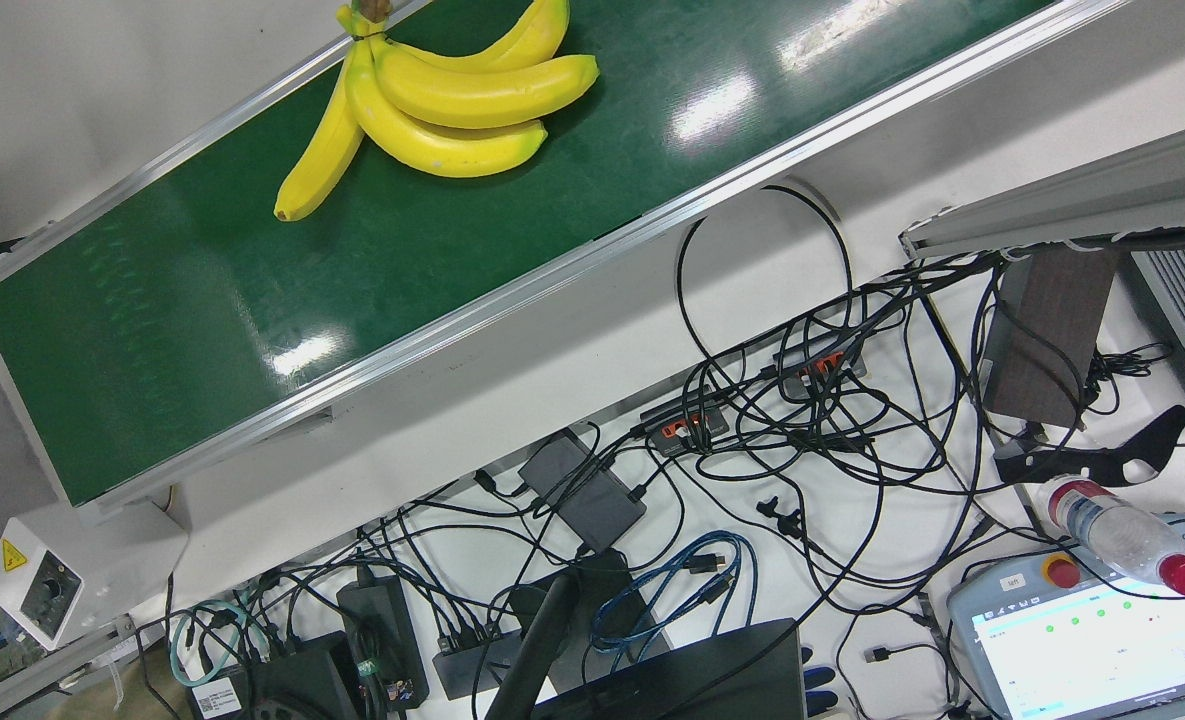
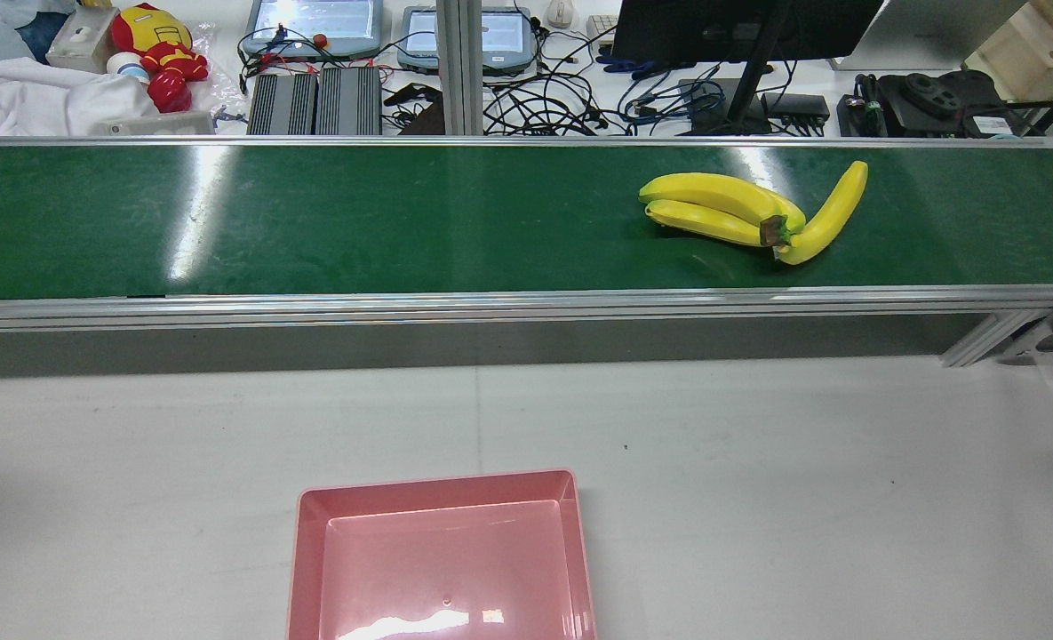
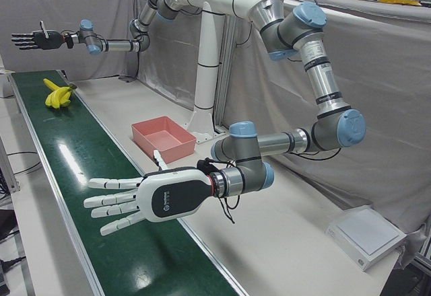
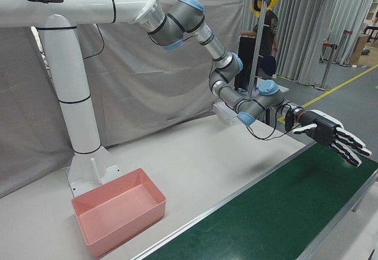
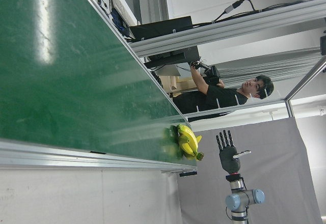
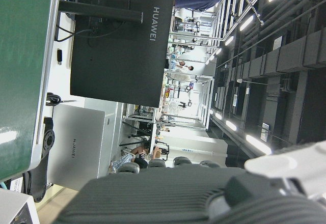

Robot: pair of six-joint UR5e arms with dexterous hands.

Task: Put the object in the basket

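Rear view is showing the bunch of bananas (image 2: 757, 216) lying on the green belt (image 2: 313, 222), toward the robot's right end, at about 2 o'clock from the pink basket (image 2: 442, 483). The basket is sitting empty on the white table, well apart from the belt.

In the left-front view, the right hand (image 3: 34, 40) is hovering above the belt's far end, near the bananas but clear of them, with fingers spread and gripping nothing. The left hand (image 3: 141, 198) is hanging over the opposite end of the belt, fingers likewise spread and empty.

Judged step: reaching for the bunch, not yet begun. The right hand is the nearer one and is likely the better choice.

Recommended procedure:
- Lowering from above onto the stem end, where the fruits are joining, at 6 o'clock of the bunch in the rear view.
- Wrapping the fingers across the bunch, not along a single fruit; one banana is splaying out toward 1 o'clock and could pivot.
- Lifting clear of the belt's metal rail before travelling toward the basket at 8 o'clock.
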